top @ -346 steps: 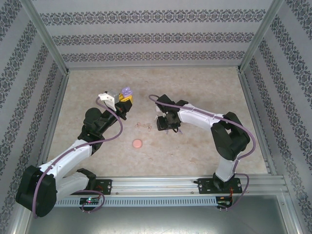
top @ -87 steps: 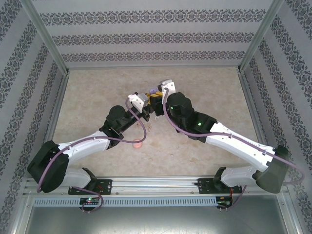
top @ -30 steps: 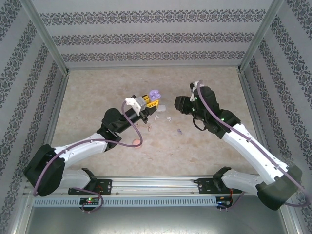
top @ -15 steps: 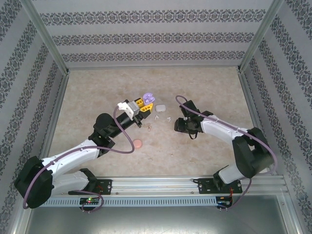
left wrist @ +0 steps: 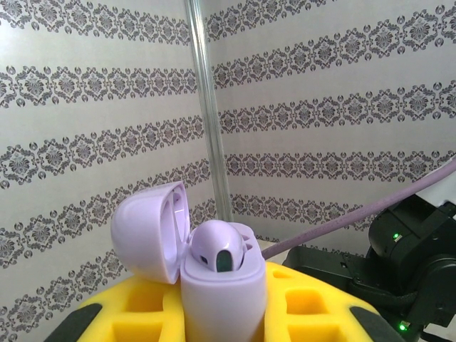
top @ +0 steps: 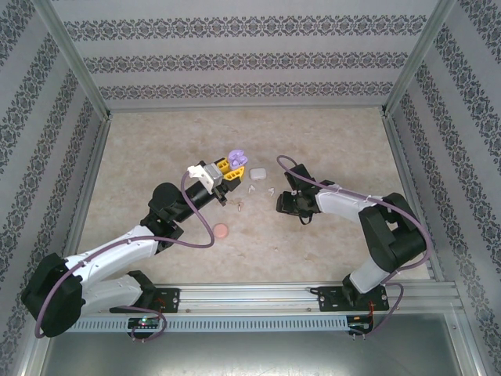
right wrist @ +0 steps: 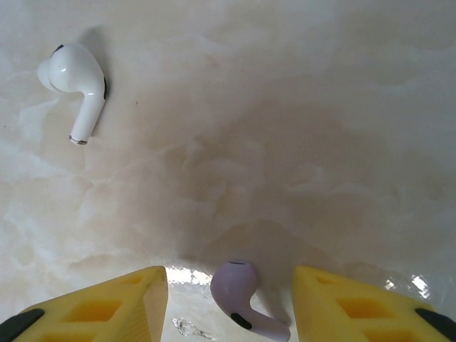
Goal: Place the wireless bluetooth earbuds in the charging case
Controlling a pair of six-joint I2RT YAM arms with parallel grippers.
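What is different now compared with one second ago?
The right arm swung down to the table; the right fingers now stand open on either side of the purple earbud, not gripping it. The left fingers still hold the open case. White earbud unmoved.

Can't see the bottom of the purple charging case (left wrist: 222, 299) in the left wrist view, cropped at 6 o'clock along with the yellow fingers (left wrist: 142, 317) of the left gripper (left wrist: 224, 310). Same on the right wrist view: right gripper (right wrist: 229, 285) fingers (right wrist: 107, 303) chopped at 6 o'clock, purple earbud (right wrist: 239, 288) stem tip right by that edge. From the top, tiny earbuds (top: 239, 206) at 9 o'clock of that gripper, colours too small to call.
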